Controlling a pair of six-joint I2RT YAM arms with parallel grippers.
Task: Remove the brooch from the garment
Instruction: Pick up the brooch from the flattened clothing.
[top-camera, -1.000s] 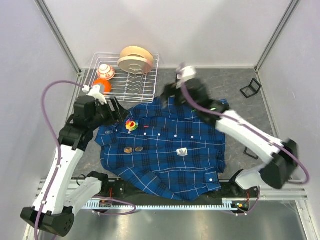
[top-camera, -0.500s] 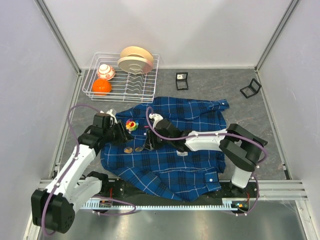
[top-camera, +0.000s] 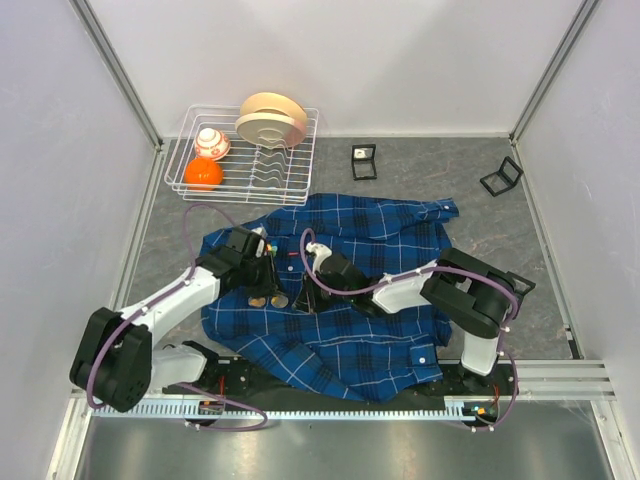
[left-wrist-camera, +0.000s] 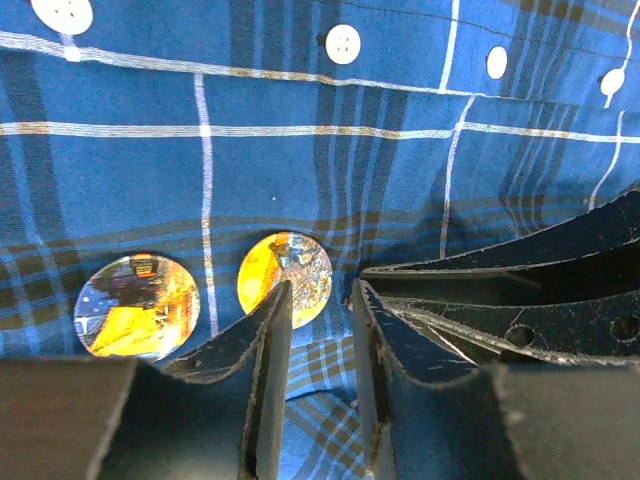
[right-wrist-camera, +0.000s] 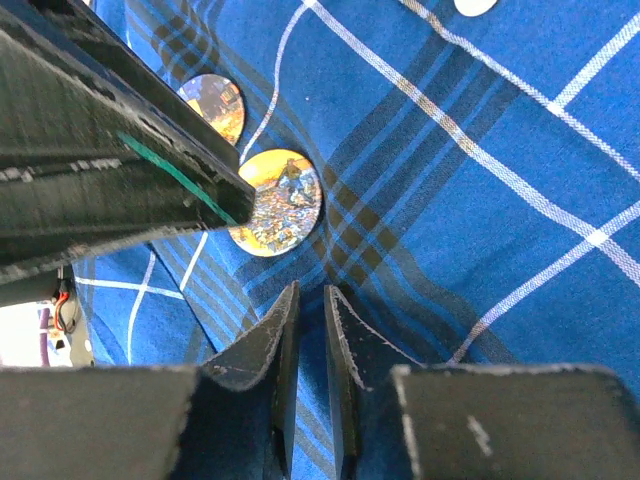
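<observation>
The garment (top-camera: 380, 225), a dark-blue plaid shirt, lies spread on the table. Two round glossy yellow-and-blue brooches (top-camera: 257, 299) (top-camera: 279, 298) sit side by side on its left front. My left gripper (top-camera: 268, 272) reaches down from the left. In the left wrist view, the left gripper (left-wrist-camera: 318, 290) stands just right of the nearer brooch (left-wrist-camera: 285, 278), slightly open above the cloth. My right gripper (top-camera: 305, 295) comes from the right. In the right wrist view, the right gripper (right-wrist-camera: 312, 290) is nearly closed, pinching puckered cloth just below that brooch (right-wrist-camera: 278, 200).
A white wire dish rack (top-camera: 250, 150) at the back left holds plates (top-camera: 272, 118), an orange ball (top-camera: 203, 173) and a white-and-orange bowl (top-camera: 211, 142). Two black clips (top-camera: 364, 161) (top-camera: 500, 177) lie behind the shirt. Walls close in on both sides.
Both arms came down onto the shirt beside the round brooches, the right one sweeping in from the collar. Both sets of jaws went from wide to narrow, only the right closing on cloth.
</observation>
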